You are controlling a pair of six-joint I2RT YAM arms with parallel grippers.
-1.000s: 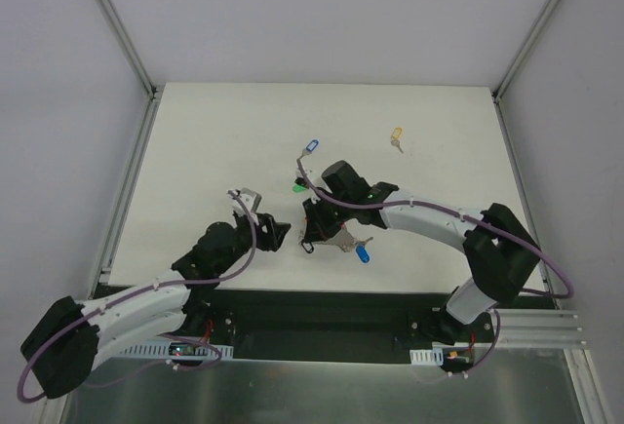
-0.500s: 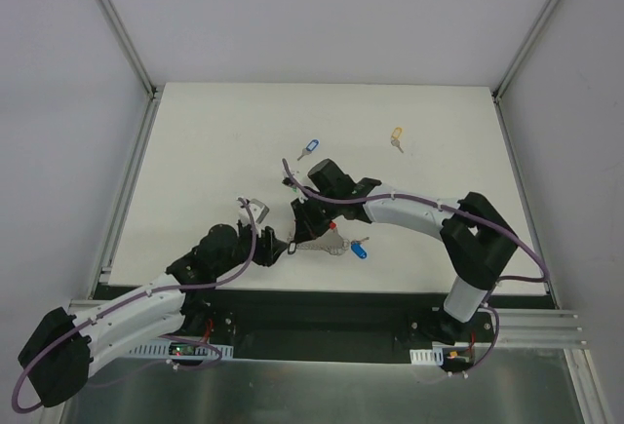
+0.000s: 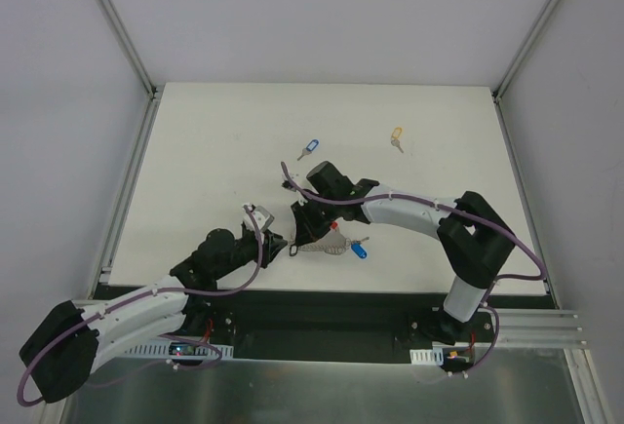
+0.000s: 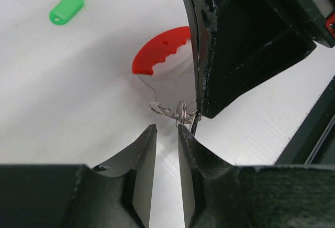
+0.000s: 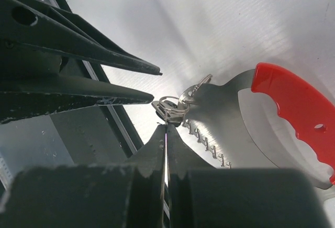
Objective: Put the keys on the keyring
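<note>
On the white table (image 3: 195, 151), seen from overhead, the two arms meet near the front edge, and their black bulk covers most of the keyring (image 5: 293, 102). Only a red speck and some grey show there. The wrist cameras show it held up off the table at one end: a glossy red band on one half and a grey ribbed strip on the other. The right gripper (image 5: 166, 129) is pressed fully together, its tips pinching the keyring's thin wire at a cluster of small silver rings (image 5: 170, 106). We cannot make out what hangs from those rings. The left gripper (image 4: 166, 133) stands just short of that cluster with a narrow gap between its fingers and nothing in it. From above we see a blue-tagged key (image 3: 310, 147) and a yellow-tagged key (image 3: 396, 135) farther back, well apart. A second blue-tagged key (image 3: 360, 250) lies beside the keyring. The green-tagged key (image 4: 66, 9) shows only to the left wrist camera.
</note>
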